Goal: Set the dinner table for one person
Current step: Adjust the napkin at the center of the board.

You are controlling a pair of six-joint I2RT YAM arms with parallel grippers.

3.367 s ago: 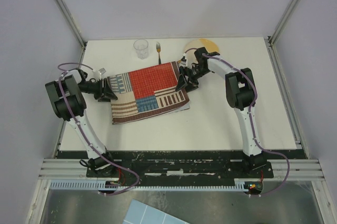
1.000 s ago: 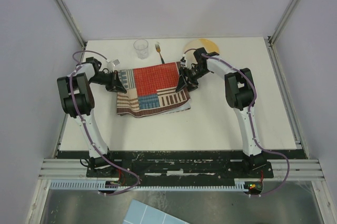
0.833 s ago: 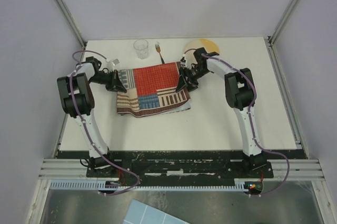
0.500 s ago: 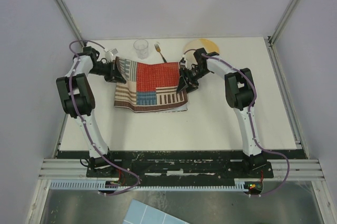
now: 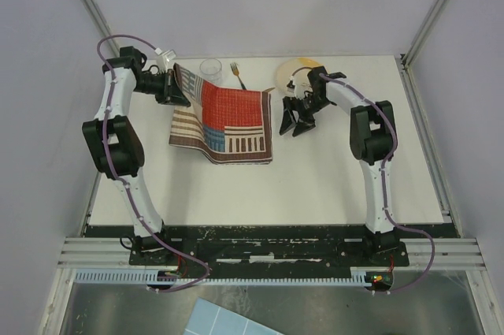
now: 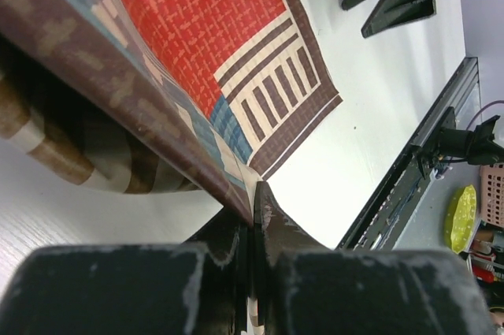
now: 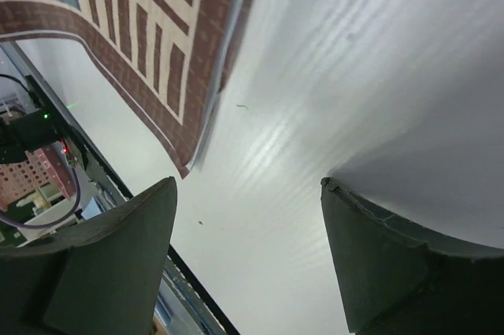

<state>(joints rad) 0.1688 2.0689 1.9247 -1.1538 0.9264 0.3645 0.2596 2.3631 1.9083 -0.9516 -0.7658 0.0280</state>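
The dinner table [image 5: 339,177] is a white top with metal edges. On it lies a red, blue and beige striped placemat [image 5: 236,122]. My left gripper [image 5: 175,89] is shut on the mat's left edge and holds it off the table, so the cloth slopes down to the right. In the left wrist view the fingertips [image 6: 253,202] pinch the mat's edge [image 6: 197,27]. My right gripper [image 5: 297,121] stands open just right of the mat, with nothing in it. In the right wrist view only the bare table [image 7: 331,75] lies between its fingers [image 7: 118,256], with the mat's corner [image 7: 150,27] to the left.
A clear glass [image 5: 210,68] and a fork [image 5: 237,76] sit at the far edge behind the mat. A tan plate [image 5: 295,72] lies at the far edge, partly hidden by the right arm. Grey walls enclose the table on three sides.
My left gripper has swung up and toward the far side, lifting the mat's left edge and dragging the mat. My right gripper has moved right, off the mat's right edge, and stands wider.
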